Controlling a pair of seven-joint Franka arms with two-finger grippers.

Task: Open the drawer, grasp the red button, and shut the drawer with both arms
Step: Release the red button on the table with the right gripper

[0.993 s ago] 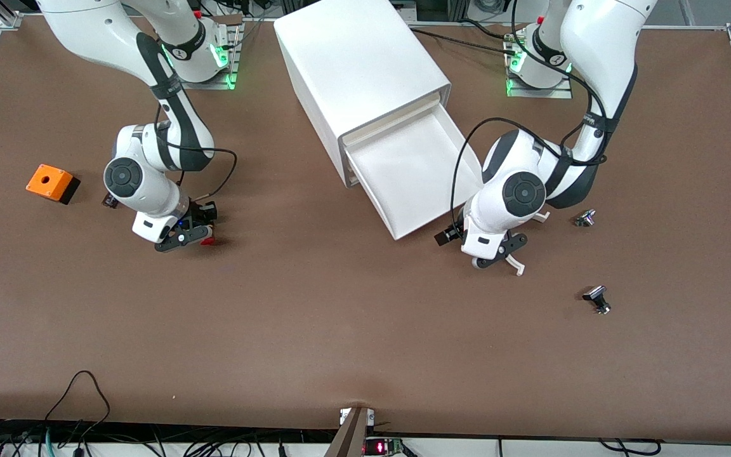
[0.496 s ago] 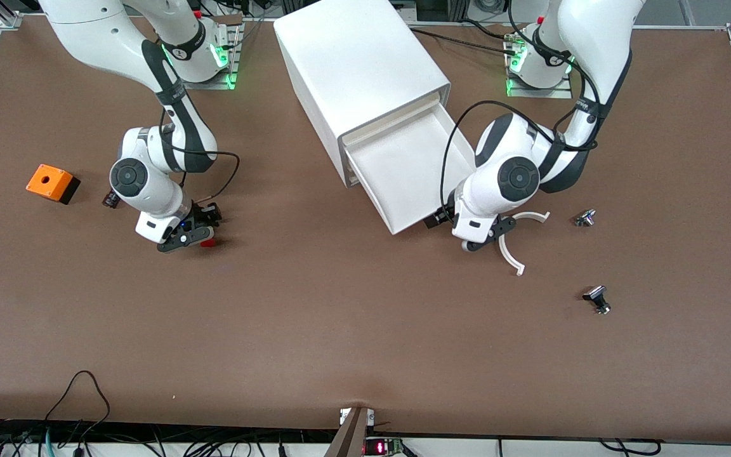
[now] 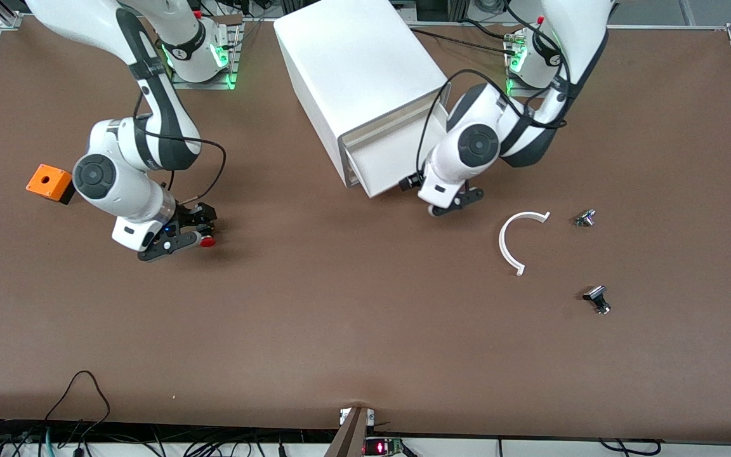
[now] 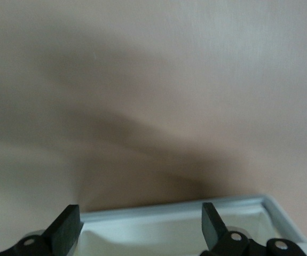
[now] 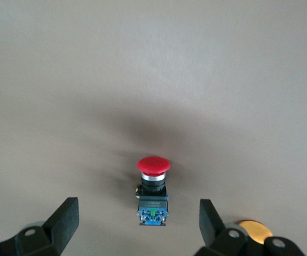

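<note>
Pincer, left: fingers spread wide, empty, pressed at the front of the drawer; you see the tray's white rim between its fingertips in the left wrist view; the drawer stands about halfway out of the cabinet, so your closing push looks partly done; its travel runs straight into the cabinet.
Pincer, right: fingers wide, holding nothing, well above the surface toward the right arm's end.
Button: lying on the surface below the right pincer's fingers, free of both, red cap pointing away from the wrist; you have the right arm much the nearer.
Orange button: apart, untouched.
</note>
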